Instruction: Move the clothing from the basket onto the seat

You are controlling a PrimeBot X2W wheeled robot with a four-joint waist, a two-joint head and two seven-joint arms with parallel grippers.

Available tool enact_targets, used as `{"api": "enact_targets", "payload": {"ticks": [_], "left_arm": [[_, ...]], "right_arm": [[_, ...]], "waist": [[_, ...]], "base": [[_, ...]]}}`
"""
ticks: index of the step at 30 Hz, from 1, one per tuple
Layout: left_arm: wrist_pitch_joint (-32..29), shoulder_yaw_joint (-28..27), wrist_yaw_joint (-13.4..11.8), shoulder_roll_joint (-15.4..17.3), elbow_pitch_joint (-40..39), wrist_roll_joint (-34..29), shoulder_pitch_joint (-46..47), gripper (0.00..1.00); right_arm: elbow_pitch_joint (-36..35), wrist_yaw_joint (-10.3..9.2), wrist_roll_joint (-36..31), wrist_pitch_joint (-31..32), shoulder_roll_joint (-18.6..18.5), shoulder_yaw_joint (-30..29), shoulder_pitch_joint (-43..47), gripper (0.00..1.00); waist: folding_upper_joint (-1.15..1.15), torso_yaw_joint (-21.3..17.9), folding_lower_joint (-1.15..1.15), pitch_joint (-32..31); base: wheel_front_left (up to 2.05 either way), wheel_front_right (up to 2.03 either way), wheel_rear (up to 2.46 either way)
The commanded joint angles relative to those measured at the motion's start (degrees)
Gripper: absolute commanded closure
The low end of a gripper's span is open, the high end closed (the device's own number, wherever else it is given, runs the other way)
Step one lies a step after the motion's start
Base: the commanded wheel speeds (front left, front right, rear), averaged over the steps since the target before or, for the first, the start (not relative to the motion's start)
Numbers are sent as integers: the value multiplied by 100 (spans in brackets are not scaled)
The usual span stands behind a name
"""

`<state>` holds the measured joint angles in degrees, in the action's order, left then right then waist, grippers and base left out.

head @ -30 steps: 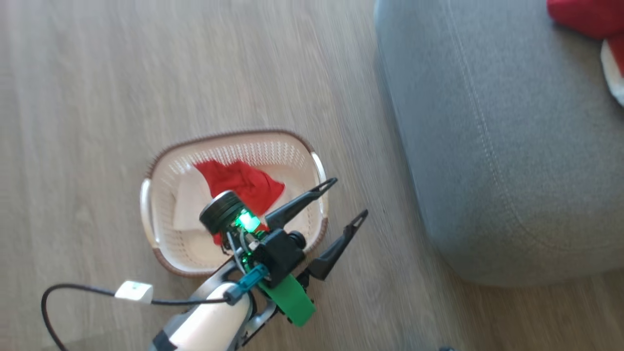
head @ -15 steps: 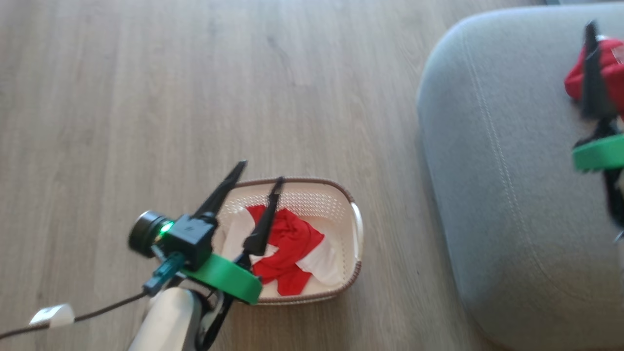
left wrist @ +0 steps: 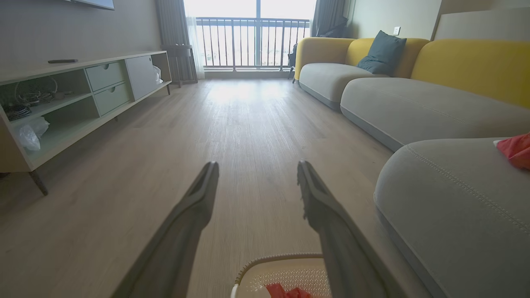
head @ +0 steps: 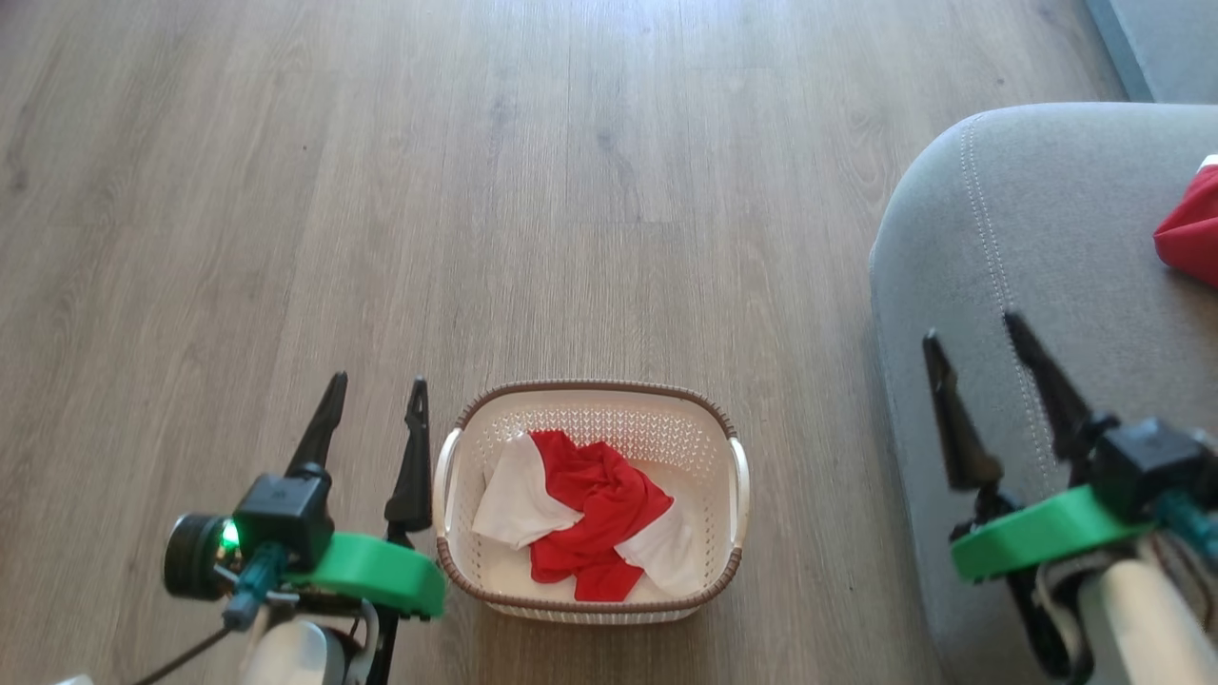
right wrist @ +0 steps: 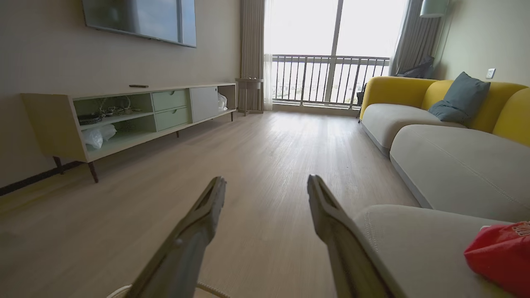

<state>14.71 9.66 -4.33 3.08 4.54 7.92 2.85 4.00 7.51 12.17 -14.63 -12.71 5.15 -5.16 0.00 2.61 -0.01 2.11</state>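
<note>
Lying crumpled in the basket (head: 609, 419) on the wood floor (head: 476, 190), a red and white piece of the clothing (head: 590, 518) sits just to the right of the left end effector (head: 378, 382), whose two dark fingers stand apart and empty beside the basket's left handle (head: 444, 466). The right end effector (head: 971, 328) hovers over the edge of the grey seat (head: 1047, 209), its fingers likewise spread with nothing between them. Another red garment (head: 1189, 238) rests on the seat, beyond and to the right of that end effector, well apart from the basket.
</note>
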Motion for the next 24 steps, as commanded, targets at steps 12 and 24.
{"api": "enact_targets", "payload": {"ticks": [12, 24], "left_arm": [[29, -84, -107, -20, 17, -72, 12, 0], [29, 18, -87, -20, 19, -63, 47, 0]], "right_arm": [[37, -2, -229, -37, 415, 77, 259, 0], [10, -2, -266, -37, 350, 48, 216, 0]], "waist": [[0, -89, 1, 94], [0, -80, 1, 74]], "base": [[0, 0, 0], [0, 0, 0]]}}
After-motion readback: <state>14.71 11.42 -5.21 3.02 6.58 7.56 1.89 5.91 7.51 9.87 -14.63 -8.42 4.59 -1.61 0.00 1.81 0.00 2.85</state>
